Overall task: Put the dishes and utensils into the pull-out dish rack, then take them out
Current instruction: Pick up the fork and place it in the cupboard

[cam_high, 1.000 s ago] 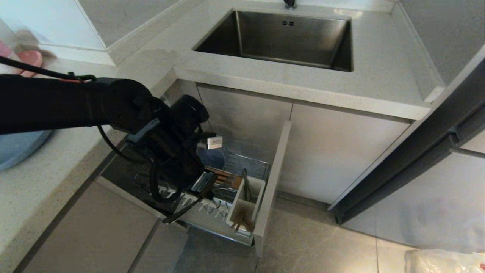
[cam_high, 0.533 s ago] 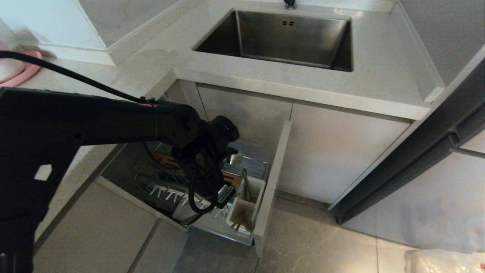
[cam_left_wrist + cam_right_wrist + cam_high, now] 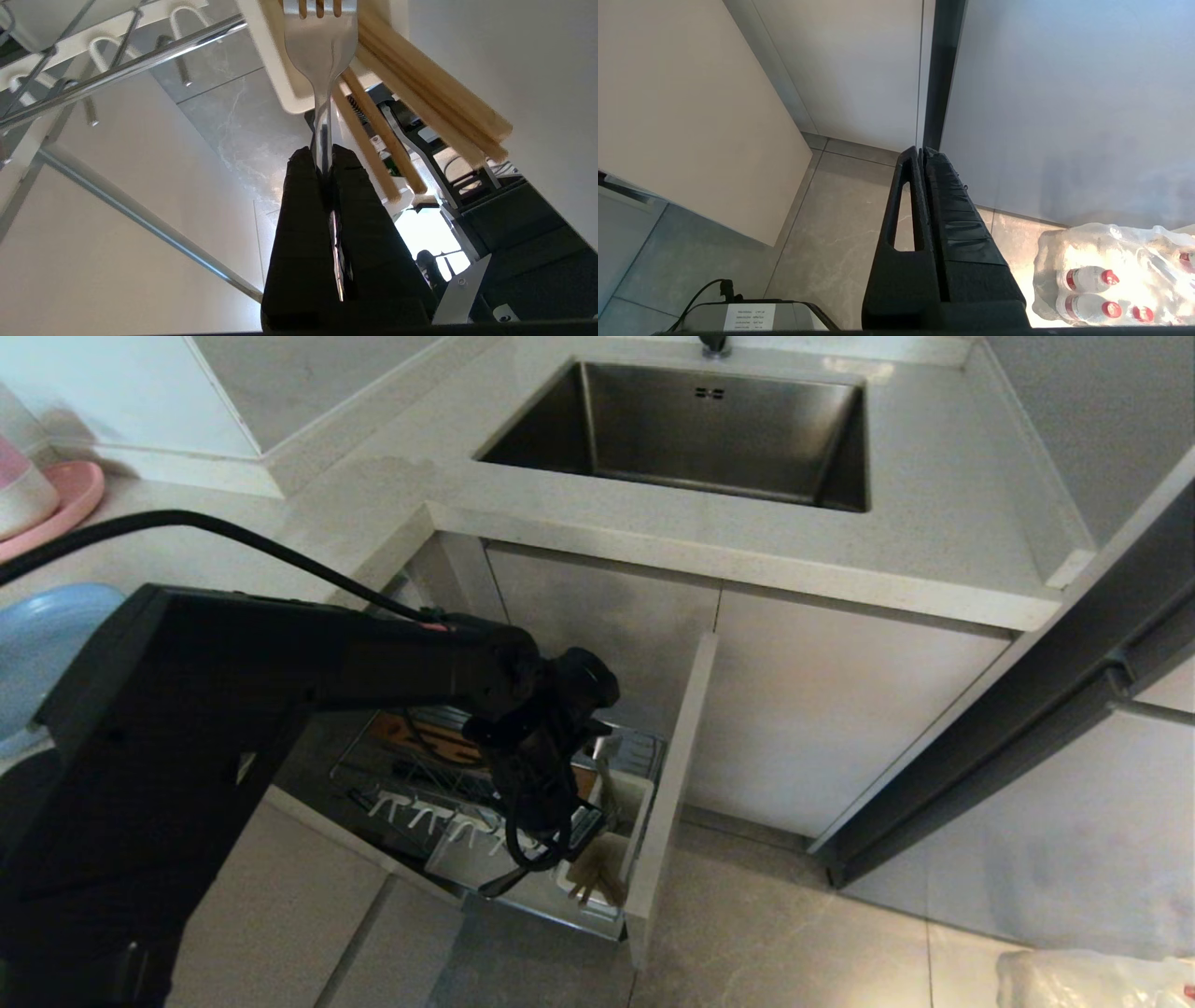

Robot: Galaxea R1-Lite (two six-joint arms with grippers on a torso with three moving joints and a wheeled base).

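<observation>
The dish rack (image 3: pixel 523 859) stands pulled out of the cabinet below the worktop (image 3: pixel 653 551), with the steel sink (image 3: pixel 691 429) set in that worktop behind it. The left tool (image 3: pixel 325 156) reaches down over the rack's right end and is clamped tight on the handle of a silver fork (image 3: pixel 320 51), whose prongs point into the white utensil cup (image 3: pixel 611 859). The wooden chopsticks (image 3: pixel 420 112) lean in that same cup, just beside the fork. White prongs (image 3: pixel 425 814) line the rack's near side, left of the cup. A pale-blue plate (image 3: pixel 37 644) lies on the worktop at far left, with a pink plate (image 3: pixel 65 504) further back. The right tool (image 3: pixel 923 156) hangs pressed together and empty above the floor, near a pack of water bottles (image 3: pixel 1111 275).
</observation>
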